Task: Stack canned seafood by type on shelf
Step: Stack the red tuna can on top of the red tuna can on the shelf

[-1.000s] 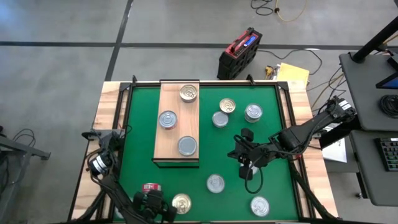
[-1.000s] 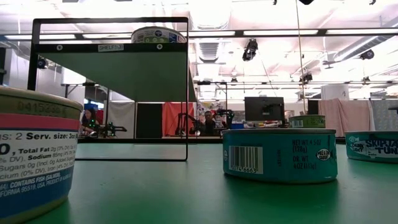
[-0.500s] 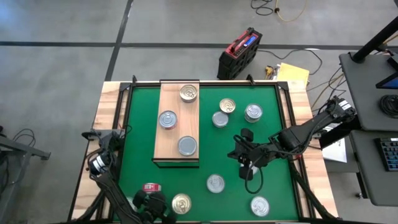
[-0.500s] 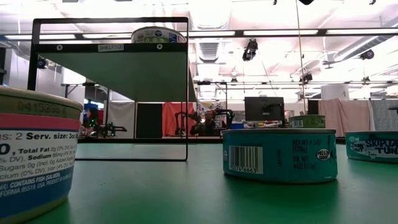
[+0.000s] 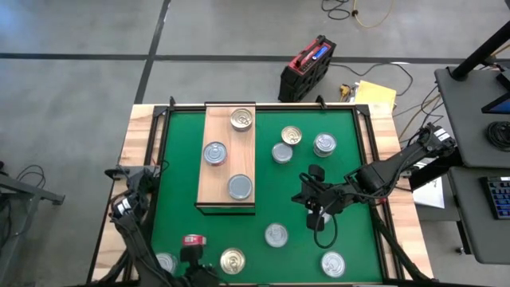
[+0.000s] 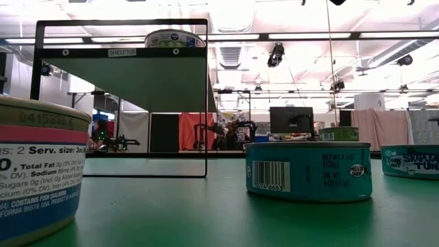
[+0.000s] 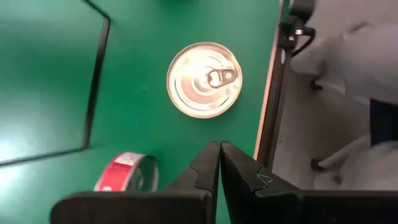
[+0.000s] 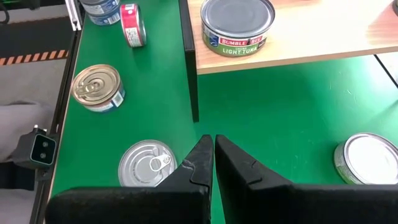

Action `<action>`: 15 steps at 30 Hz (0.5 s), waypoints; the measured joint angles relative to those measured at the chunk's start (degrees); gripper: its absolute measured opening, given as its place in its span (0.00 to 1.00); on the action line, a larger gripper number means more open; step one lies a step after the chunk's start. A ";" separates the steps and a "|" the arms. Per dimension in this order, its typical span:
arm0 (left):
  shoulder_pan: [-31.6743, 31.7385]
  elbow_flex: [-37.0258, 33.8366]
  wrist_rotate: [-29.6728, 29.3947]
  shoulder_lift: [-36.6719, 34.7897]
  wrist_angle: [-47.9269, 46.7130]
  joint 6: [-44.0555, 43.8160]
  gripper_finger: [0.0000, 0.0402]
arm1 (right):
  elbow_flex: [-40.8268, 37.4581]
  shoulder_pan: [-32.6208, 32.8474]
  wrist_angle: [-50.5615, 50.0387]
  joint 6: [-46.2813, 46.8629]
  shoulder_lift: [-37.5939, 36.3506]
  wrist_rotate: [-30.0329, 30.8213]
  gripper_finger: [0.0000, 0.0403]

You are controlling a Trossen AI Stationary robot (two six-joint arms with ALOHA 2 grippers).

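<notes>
The shelf (image 5: 227,155), a light wooden board on a dark frame, carries three cans: a gold-lidded one (image 5: 241,119) and two silver-lidded ones (image 5: 214,152) (image 5: 240,186). More cans stand on the green mat: three at the far right (image 5: 291,136), and along the near edge a gold-lidded one (image 7: 203,79) and two silver ones (image 5: 276,234) (image 5: 332,264). A red can (image 7: 124,177) lies on its side. My left gripper (image 7: 219,146) hangs shut above the mat, between the red can and the gold one. My right gripper (image 8: 213,140) hovers shut right of the shelf.
Another silver-lidded can (image 5: 166,262) stands at the near left corner beside my left arm. A black rail (image 7: 270,106) runs along the mat's near edge. In the low view the shelf's frame (image 6: 120,51) stands on thin dark legs. A teal can (image 6: 309,170) stands close.
My left gripper has risen above the mat's near edge and rolled about its own line, staying shut. The silver-lidded can at the near left corner, earlier covered by that arm, now shows.
</notes>
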 joint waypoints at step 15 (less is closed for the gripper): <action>0.85 -14.68 2.69 -12.08 0.04 5.33 0.00 | 0.00 0.00 0.12 0.01 0.00 0.12 0.02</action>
